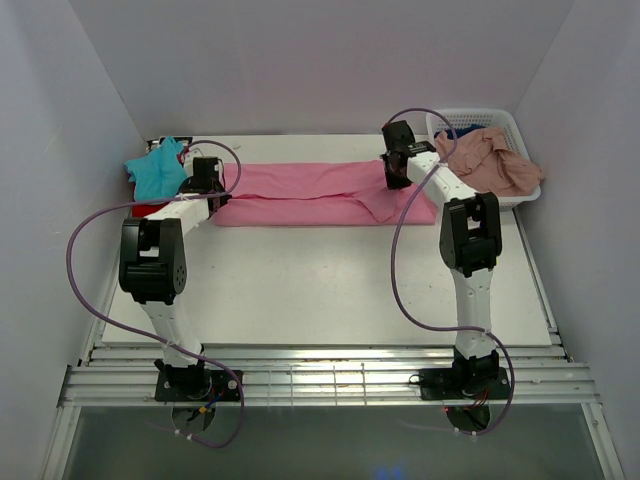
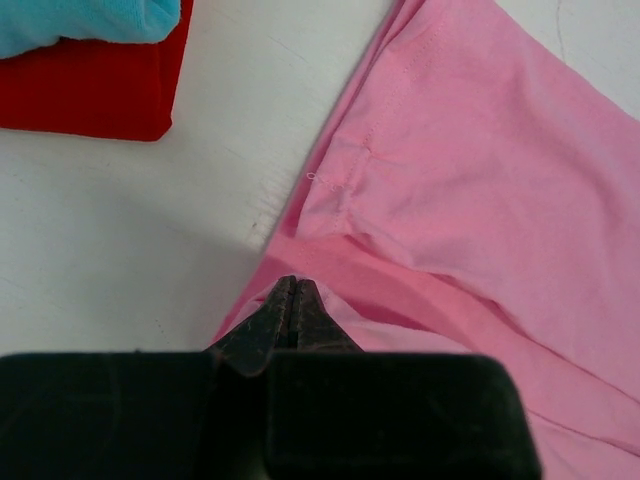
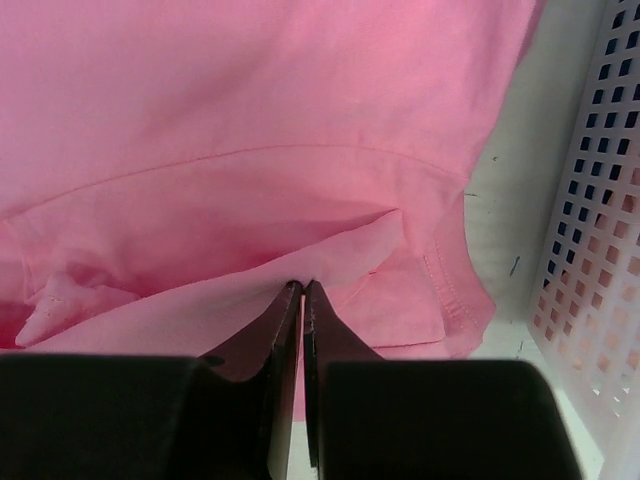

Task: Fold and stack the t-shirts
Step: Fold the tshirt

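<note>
Bright pink t-shirt [image 1: 320, 193] lies stretched into a long band across the upper middle of the top view, flat on the white table [image 1: 330, 290], w/ one arm at each end. Left gripper [image 2: 290, 285], at the band's left end, has its jaws pressed together on a fold of the pink cloth near a stitched hem (wrist view shows fabric bunched right at the tips). Right gripper [image 3: 302, 288], at the right end, is likewise pinched tight on a pale fold of the same shirt, w/ only a hairline slit showing. Upper left of the top view: teal t-shirt [image 1: 158, 170] sits atop a folded red t-shirt [image 2: 95, 90], near the pink one, not touching. Upper right: white lattice basket [image 1: 500, 118] w/ a dusty salmon-pink t-shirt [image 1: 490, 160] heaped in it, spilling over the rim. A bit of dark blue cloth [image 1: 462, 131] shows behind it, too small to tell more.
</note>
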You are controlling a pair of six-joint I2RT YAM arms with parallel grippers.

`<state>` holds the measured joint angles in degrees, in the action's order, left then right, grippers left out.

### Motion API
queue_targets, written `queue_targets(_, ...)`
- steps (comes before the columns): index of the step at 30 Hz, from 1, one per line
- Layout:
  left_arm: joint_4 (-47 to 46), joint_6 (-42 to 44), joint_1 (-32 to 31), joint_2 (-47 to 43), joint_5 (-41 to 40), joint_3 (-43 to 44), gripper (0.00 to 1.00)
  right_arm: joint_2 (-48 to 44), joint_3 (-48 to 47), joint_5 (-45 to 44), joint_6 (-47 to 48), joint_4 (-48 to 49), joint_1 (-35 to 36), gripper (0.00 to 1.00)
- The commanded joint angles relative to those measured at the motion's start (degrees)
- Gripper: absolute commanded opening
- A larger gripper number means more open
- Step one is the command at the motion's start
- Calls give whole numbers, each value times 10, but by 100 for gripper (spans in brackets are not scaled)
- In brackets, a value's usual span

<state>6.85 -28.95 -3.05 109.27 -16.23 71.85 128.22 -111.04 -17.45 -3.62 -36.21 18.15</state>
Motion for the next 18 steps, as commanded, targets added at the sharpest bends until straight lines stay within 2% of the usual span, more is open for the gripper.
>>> queue_targets(1, -5, 3, 6, -27, -1, 13, 0, 4, -29, 4, 7, -1, -9, 8)
queue_targets(18, -13, 4, 14, 7, 10, 35, 0, 40, -55, 10, 8, -7, -23, 8)
